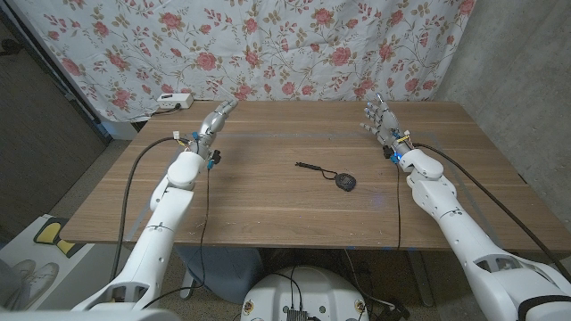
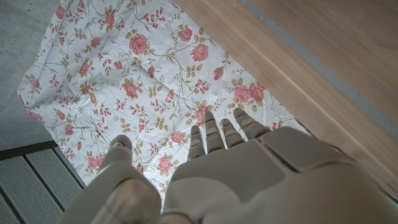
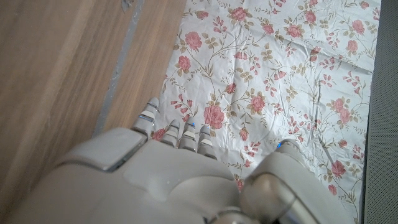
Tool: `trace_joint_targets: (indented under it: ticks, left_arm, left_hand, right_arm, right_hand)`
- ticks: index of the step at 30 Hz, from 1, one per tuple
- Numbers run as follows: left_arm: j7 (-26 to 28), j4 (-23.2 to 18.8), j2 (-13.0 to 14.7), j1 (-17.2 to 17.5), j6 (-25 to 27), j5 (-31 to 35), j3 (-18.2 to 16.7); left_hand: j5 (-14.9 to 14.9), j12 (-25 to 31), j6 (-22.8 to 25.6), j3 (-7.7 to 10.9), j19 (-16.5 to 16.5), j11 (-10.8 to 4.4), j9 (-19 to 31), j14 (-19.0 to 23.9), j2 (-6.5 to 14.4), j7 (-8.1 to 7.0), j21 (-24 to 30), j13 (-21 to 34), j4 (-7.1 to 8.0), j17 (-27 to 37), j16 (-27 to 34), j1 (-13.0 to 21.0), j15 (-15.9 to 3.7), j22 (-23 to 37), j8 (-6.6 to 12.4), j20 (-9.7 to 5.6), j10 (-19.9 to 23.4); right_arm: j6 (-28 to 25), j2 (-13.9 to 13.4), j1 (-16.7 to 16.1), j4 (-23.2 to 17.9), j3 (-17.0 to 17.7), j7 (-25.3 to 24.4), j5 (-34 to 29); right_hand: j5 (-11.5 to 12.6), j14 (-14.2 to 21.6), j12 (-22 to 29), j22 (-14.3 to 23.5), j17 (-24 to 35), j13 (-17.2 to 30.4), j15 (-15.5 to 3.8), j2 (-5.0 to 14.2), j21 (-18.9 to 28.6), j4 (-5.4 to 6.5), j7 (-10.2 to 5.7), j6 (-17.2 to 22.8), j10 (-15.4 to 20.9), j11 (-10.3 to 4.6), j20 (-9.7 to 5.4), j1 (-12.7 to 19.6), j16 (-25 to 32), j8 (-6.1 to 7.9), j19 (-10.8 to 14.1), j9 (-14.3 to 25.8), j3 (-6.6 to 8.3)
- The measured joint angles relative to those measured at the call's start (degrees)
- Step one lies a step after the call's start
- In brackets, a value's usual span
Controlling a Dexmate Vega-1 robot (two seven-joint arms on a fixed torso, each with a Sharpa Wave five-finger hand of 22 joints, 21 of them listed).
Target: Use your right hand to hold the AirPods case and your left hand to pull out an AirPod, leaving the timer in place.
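Observation:
A small dark round object (image 1: 345, 184) with a thin black strap (image 1: 312, 168) lies near the middle of the wooden table (image 1: 268, 196); I cannot tell what it is. I make out no white case. My left hand (image 1: 217, 119) is raised over the far left of the table, fingers stretched out and holding nothing. My right hand (image 1: 379, 120) is up over the far right part, fingers spread and empty. Both are well away from the dark object. The wrist views look past my left hand (image 2: 236, 180) and my right hand (image 3: 168, 180) at the curtain.
A floral curtain (image 1: 294, 45) hangs behind the table. A white box with a cable (image 1: 171, 101) sits on the table's back left corner. Black cables run along both arms. Bare wood (image 2: 311, 56) lies beside the left hand, and wood (image 3: 56, 62) beside the right.

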Motion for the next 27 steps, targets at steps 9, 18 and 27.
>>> trace_joint_targets:
  ticks: [9,18,27]
  left_arm:
    - [0.2,-2.0,1.3,0.7,1.8,1.0,0.3]
    - [-1.0,-3.4,1.1,1.1,2.6,-0.9,-0.5]
    - [-2.2,-5.0,2.4,1.4,3.9,-0.9,-0.9]
  left_hand:
    - [0.0,0.0,0.0,0.0,0.0,-0.2,0.0,0.0,-0.2,0.0,0.0,0.0,0.01,0.0,0.0,0.2,0.0,0.0,0.0,0.0,0.2]
    - [0.0,0.0,0.0,0.08,0.0,-0.41,0.0,0.3,-0.2,0.0,0.0,0.0,-0.07,0.0,0.0,0.2,-0.31,0.0,0.0,0.0,0.4]
    - [0.0,0.0,0.0,-0.08,0.0,-0.4,0.0,0.3,-0.2,0.0,0.0,0.0,-0.39,0.0,0.0,0.2,-0.31,0.0,0.0,0.0,0.4]
  right_arm:
    - [0.5,0.2,0.0,0.3,0.1,0.3,0.2]
    - [0.8,0.3,0.6,1.3,0.1,0.7,0.2]
    - [0.8,0.2,1.3,2.2,0.1,1.0,0.2]
  right_hand:
    - [0.0,0.0,0.0,0.0,0.0,0.0,0.0,0.0,0.0,0.0,0.0,0.0,0.0,0.0,-0.11,0.0,0.0,0.0,-1.0,0.0,0.0]
    - [0.0,-0.3,0.2,0.0,0.0,0.0,0.3,0.0,-0.2,0.01,0.0,0.0,0.2,0.21,0.21,0.0,0.0,0.0,-1.6,0.0,0.0]
    - [0.0,-0.3,0.4,0.0,0.0,0.0,0.3,0.0,-0.2,0.01,0.23,0.2,0.7,0.32,0.21,0.0,0.0,0.0,-1.6,0.0,0.0]
